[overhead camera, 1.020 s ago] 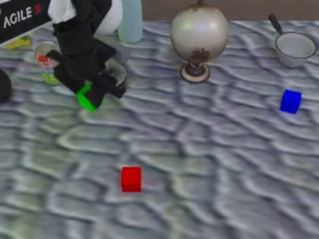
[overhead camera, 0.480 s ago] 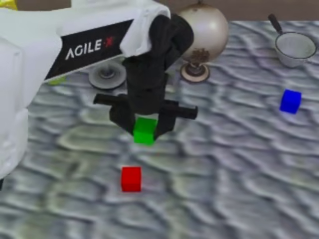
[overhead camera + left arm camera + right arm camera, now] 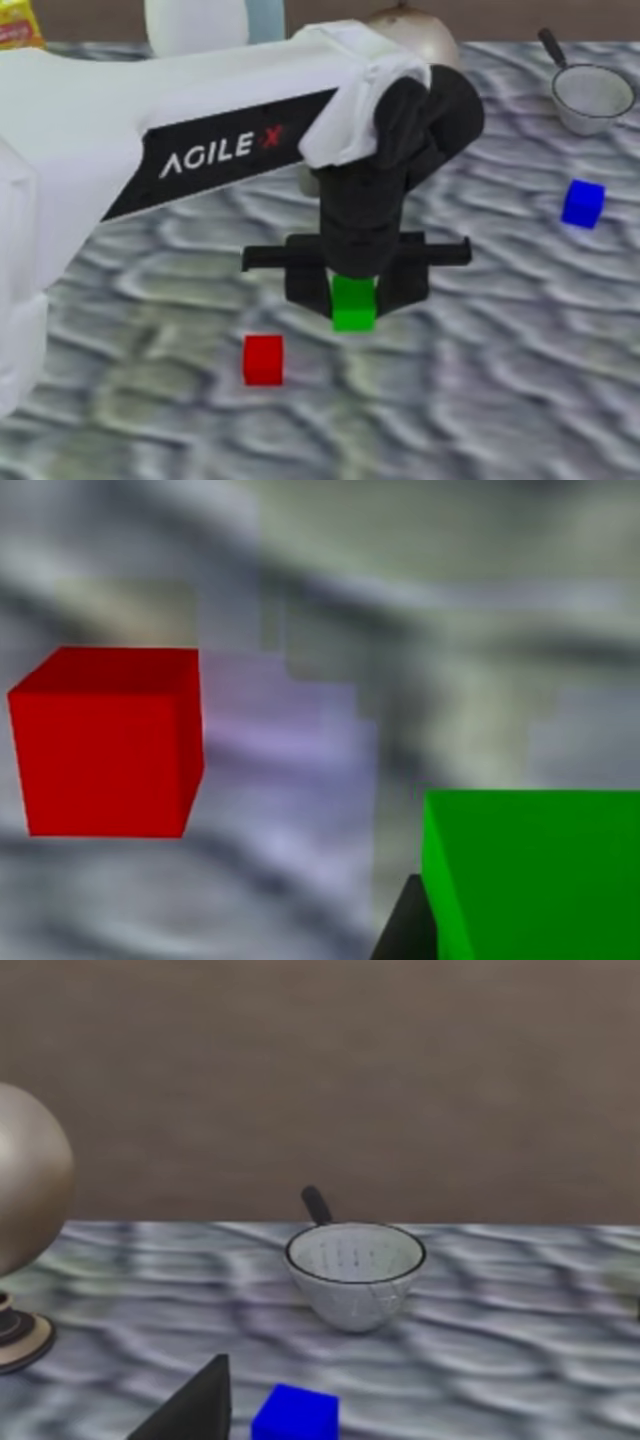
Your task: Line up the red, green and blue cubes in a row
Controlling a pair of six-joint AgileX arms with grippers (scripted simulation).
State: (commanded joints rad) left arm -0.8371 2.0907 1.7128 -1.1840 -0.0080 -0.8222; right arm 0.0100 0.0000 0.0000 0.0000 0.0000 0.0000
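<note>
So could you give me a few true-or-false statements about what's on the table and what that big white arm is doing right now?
1. The left gripper holds the green cube. True.
2. The green cube sits touching the red cube. False: there is a gap between them, and the green one is to the right of the red and a bit farther back.
3. The blue cube lies alone near the table's right side. True.
4. The blue cube rests inside the white strainer. False: it lies on the table in front of the strainer.
5. All three cubes already form a row. False: the blue cube is far from the other two.
</note>
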